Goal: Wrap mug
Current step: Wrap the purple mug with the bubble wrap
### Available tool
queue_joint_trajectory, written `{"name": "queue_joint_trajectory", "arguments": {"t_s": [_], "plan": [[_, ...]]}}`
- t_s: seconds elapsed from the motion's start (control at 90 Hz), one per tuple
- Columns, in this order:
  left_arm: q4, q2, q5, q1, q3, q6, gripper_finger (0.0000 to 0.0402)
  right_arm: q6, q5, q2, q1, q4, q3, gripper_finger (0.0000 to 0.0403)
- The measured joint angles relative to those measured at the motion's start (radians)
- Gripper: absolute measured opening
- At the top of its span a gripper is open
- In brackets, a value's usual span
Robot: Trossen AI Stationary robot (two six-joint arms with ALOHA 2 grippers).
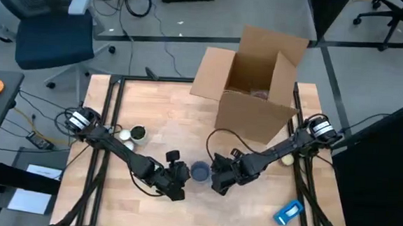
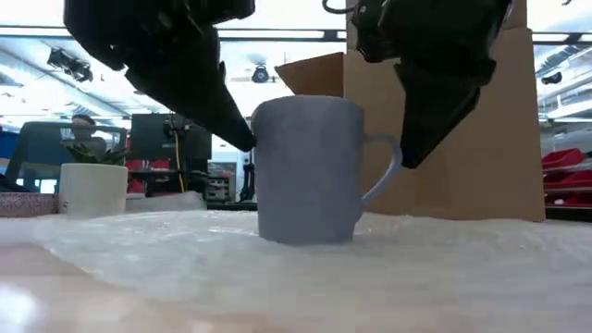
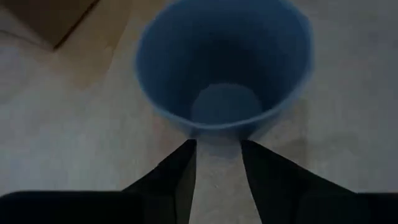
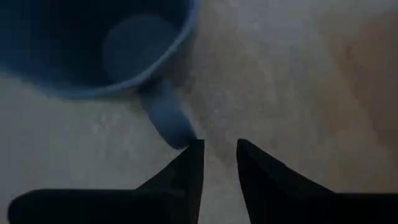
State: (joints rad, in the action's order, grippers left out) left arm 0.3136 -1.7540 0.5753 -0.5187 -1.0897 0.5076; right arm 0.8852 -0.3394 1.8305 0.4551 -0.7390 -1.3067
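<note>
Standing upright near the tabletop's middle in the high view, the blue mug (image 1: 200, 172) sits between the left gripper (image 1: 181, 176) and right gripper (image 1: 216, 178). Low view: it rests on bubble wrap (image 2: 444, 264). Wrist views: both grippers' fingers are slightly parted, empty.

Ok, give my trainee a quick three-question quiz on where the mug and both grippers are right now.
1. True or false: the blue mug stands upright on the bubble wrap.
2. Which gripper is by the mug's handle? A) left gripper B) right gripper
3. Fill in: behind the mug stands an open cardboard ___.

Key: 1 true; 2 B, its fingers slightly parted just off the handle, while the left gripper sits at the opposite rim, holding nothing; 3 box.
</note>
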Motion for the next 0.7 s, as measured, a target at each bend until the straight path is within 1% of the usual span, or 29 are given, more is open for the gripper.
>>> {"name": "queue_joint_trajectory", "arguments": {"t_s": [0.167,0.244,0.378,0.422,0.489,0.644,0.7], "plan": [[0.015,0.000,0.004,0.014,0.000,0.000,0.0118,0.001,0.017,-0.002,0.027,0.002,0.000,0.0072],[0.021,0.000,0.004,0.015,0.000,0.001,0.0118,0.015,0.077,-0.002,0.038,0.003,0.000,0.0072],[0.021,0.000,0.000,0.014,0.000,0.001,0.0118,0.081,0.220,-0.002,0.076,0.014,0.000,0.0072],[0.028,0.003,-0.003,0.013,0.000,0.000,0.0118,0.100,0.247,-0.002,0.094,0.023,0.000,0.0072],[0.049,0.014,-0.020,0.013,-0.001,-0.005,0.0118,0.129,0.258,-0.001,0.123,0.040,0.005,0.0072],[0.217,0.056,-0.017,0.000,-0.066,0.001,0.0118,0.216,0.258,0.000,0.173,0.089,0.064,0.0072],[0.251,0.061,-0.009,-0.013,-0.093,-0.011,0.0118,0.242,0.258,0.000,0.182,0.109,0.090,0.0072]]}}
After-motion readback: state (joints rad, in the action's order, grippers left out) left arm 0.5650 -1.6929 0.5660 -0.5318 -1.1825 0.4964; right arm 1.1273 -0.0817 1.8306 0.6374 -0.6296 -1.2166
